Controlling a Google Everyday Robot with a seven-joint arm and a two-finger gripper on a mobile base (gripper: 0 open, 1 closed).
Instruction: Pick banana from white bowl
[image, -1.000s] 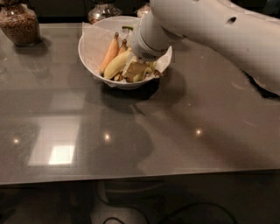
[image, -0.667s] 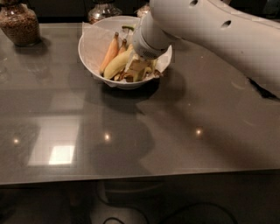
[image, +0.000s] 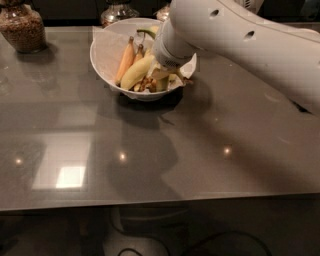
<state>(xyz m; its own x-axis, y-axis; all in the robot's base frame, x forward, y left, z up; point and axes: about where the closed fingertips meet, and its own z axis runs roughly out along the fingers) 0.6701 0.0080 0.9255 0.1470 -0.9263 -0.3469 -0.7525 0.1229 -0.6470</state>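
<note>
staying much where it was a second ago, the white arm's gripper (image: 162, 75) sits inside the wide glossy white bowl (image: 145, 94) at 12 o'clock on the grey table (image: 150, 165); its grip cannot be told. the yellow banana (image: 136, 72) lies in the bowl, its long axis running 7 to 1 o'clock and its free tip at 7.

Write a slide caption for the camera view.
Gripper down in the white bowl among bananas, on a grey table.

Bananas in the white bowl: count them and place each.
3 clearly: orange-tinged banana leftmost, thin banana beside it, yellow banana in front. The pincer reaches into the white bowl; its arm may hide more.
</note>
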